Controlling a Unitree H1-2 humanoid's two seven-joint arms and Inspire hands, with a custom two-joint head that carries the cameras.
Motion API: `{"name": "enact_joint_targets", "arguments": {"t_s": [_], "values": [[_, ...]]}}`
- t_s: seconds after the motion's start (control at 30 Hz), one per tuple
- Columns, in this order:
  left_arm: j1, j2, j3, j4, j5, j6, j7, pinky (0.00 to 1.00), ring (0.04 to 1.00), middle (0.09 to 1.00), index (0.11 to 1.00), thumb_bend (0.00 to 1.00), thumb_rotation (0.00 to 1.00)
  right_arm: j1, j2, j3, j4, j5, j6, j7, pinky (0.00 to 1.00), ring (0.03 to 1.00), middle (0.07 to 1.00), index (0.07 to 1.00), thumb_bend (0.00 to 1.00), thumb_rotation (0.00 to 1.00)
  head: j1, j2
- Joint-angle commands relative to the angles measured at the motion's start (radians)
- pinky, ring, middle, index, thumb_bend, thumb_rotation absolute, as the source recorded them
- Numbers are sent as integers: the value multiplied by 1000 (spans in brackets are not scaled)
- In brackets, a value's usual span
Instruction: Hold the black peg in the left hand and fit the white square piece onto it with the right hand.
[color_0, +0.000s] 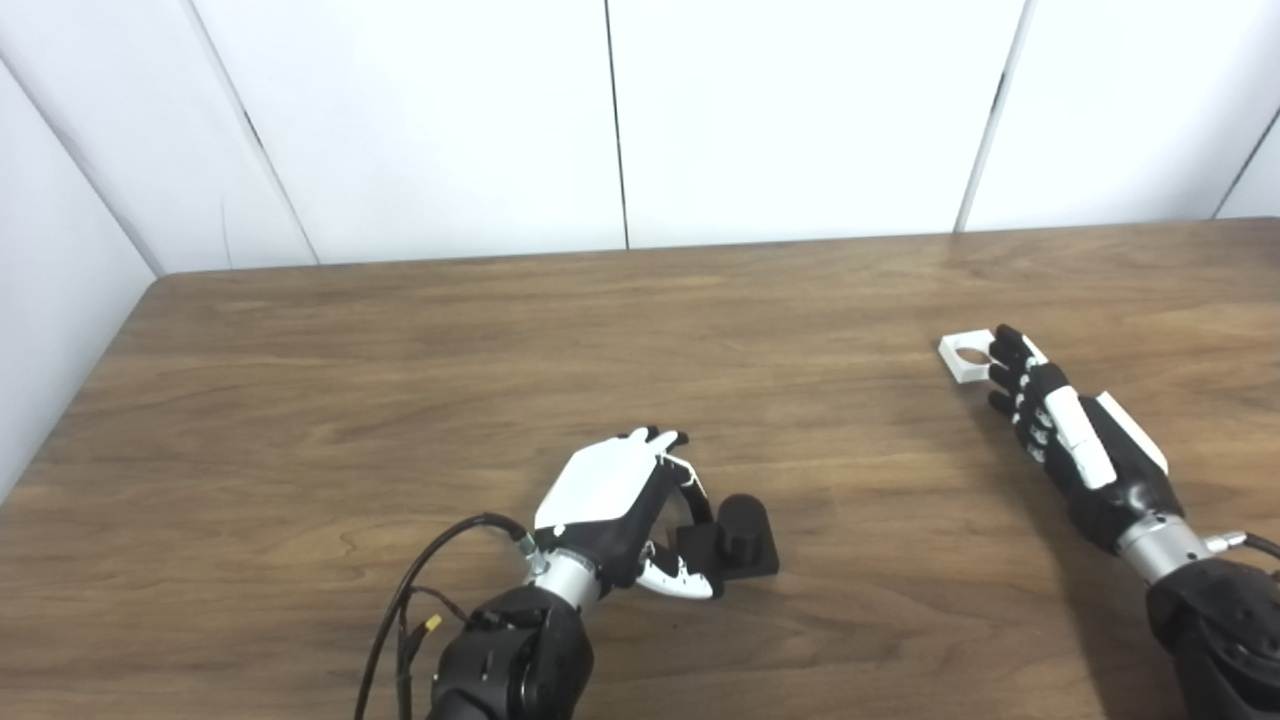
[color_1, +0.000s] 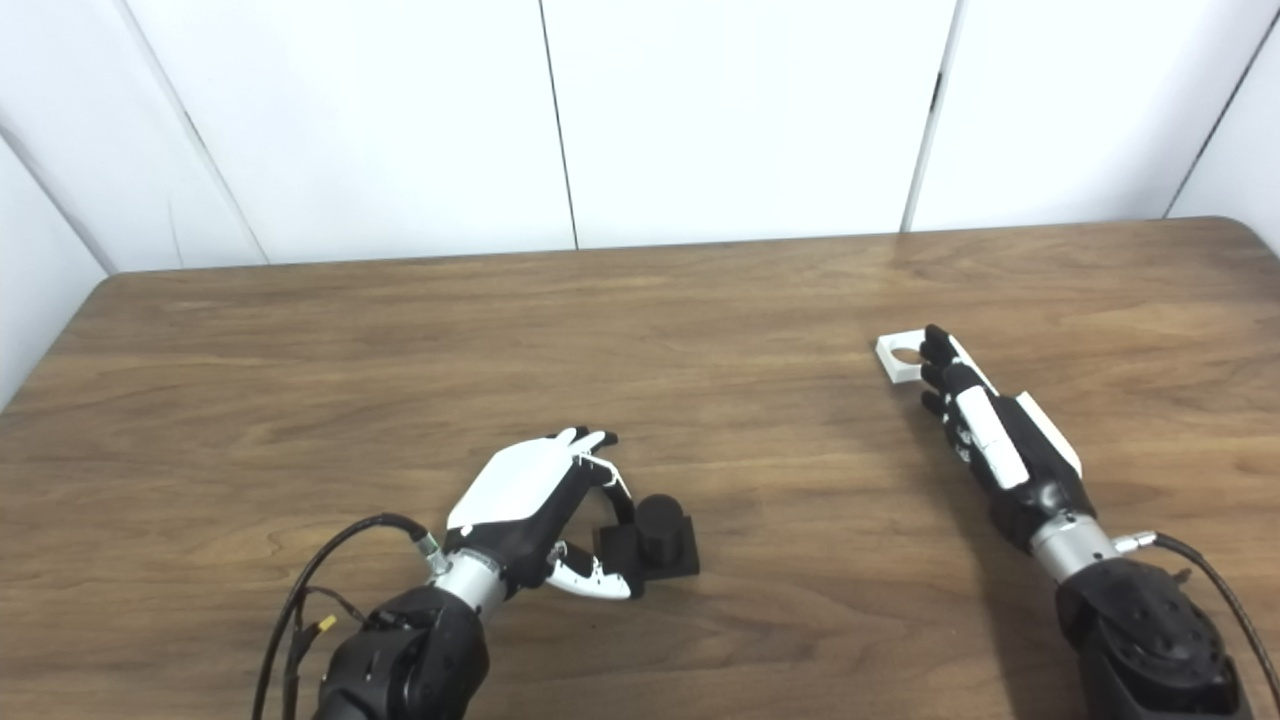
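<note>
The black peg (color_0: 742, 532), a short cylinder on a square base, rests on the wooden table (color_0: 400, 380) near the front centre. My left hand (color_0: 622, 505) is just to its left, fingers (color_0: 692, 488) curved over the base's left edge and thumb (color_0: 682, 580) below it, closed on the base, with the peg resting on the table. The white square piece (color_0: 966, 356), with a round hole, lies flat at the right. My right hand (color_0: 1050, 420) stretches toward it with straight fingers, whose tips overlap its right edge without closing on it.
White wall panels (color_0: 620, 120) stand behind the table's far edge. A black cable (color_0: 420, 580) loops off my left wrist near the front edge. The table's left edge runs close to a side panel.
</note>
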Motion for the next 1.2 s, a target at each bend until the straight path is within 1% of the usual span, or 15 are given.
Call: {"name": "enact_joint_targets", "arguments": {"t_s": [0.0, 0.17, 0.27, 0.37, 0.5, 0.63, 0.77, 0.83, 0.9, 0.97, 1.0, 1.03, 1.17], "values": [[7, 16, -7, 44, 17, 18, -41, 1000, 1000, 964, 488, 525, 64, -48, -31, 1, -55, -20, -5, -1, 1000, 1000, 1000, 1000, 715, 931, -2, 1], [5, 15, -5, 46, 12, 26, -49, 1000, 1000, 962, 488, 525, 65, -64, -66, 20, -87, -99, -16, -3, 1000, 1000, 1000, 1000, 704, 952, -5, 0], [5, 16, -7, 50, 13, 27, -49, 1000, 1000, 962, 488, 525, 65, -75, -80, 22, -101, -112, -17, 1, 1000, 1000, 1000, 999, 699, 940, -7, -1], [4, 15, -8, 49, 12, 31, -52, 1000, 1000, 965, 489, 524, 64, -90, -96, 27, -120, -149, -19, -8, 1000, 1000, 1000, 997, 707, 942, -9, -1], [5, 13, -9, 52, 13, 33, -48, 1000, 1000, 966, 489, 524, 64, -106, -105, 25, -138, -169, -15, -7, 1000, 1000, 1000, 992, 729, 940, -15, -5], [10, 12, -7, 53, 5, 35, -39, 1000, 1000, 968, 488, 524, 60, -130, -114, 18, -158, -172, -9, 0, 1000, 1000, 1000, 998, 714, 933, -21, -10], [10, 12, -8, 53, 6, 41, -45, 1000, 1000, 973, 489, 524, 61, -153, -131, 26, -167, -201, -7, -2, 1000, 1000, 1000, 1000, 664, 924, -23, -16], [9, 14, -11, 55, 8, 41, -43, 1000, 1000, 973, 489, 524, 61, -169, -149, 42, -162, -256, -27, -10, 999, 1000, 1000, 999, 618, 912, -25, -17], [7, 15, -12, 58, 7, 42, -41, 1000, 1000, 973, 489, 525, 61, -189, -174, 63, -141, -327, -52, -17, 985, 1000, 1000, 995, 598, 910, -27, -19], [6, 14, -12, 61, 5, 42, -39, 1000, 1000, 974, 488, 525, 60, -205, -193, 79, -124, -375, -49, -18, 996, 1000, 1000, 988, 596, 874, -26, -21], [5, 15, -13, 62, 5, 41, -36, 1000, 1000, 974, 488, 525, 60, -219, -205, 88, -113, -394, -37, -9, 998, 1000, 1000, 987, 597, 866, -24, -21], [4, 15, -14, 63, 5, 41, -34, 1000, 1000, 973, 488, 525, 60, -231, -215, 95, -102, -405, -28, 0, 1000, 1000, 1000, 980, 609, 821, -22, -20], [3, 16, -14, 64, 7, 42, -35, 1000, 1000, 974, 490, 524, 61, -286, -254, 126, -34, -437, -29, 41, 1000, 1000, 995, 944, 646, 681, -21, -20]]}}
